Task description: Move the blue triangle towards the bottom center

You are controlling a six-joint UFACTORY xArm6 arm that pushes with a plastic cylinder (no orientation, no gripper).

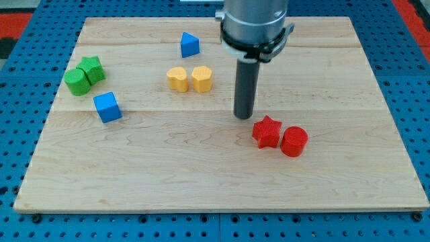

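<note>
Pale wooden board on blue perforated surface; red strip at view's top-left corner; even light.

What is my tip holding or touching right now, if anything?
Nothing. My tip stands free on the board, just up-left of the red star, apart from it. The blue triangle sits untouched near the view's top.

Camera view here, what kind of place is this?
Probably a robotics lab bench: a wooden board on blue pegboard, small blocks like the blue triangle, and my tip.
</note>
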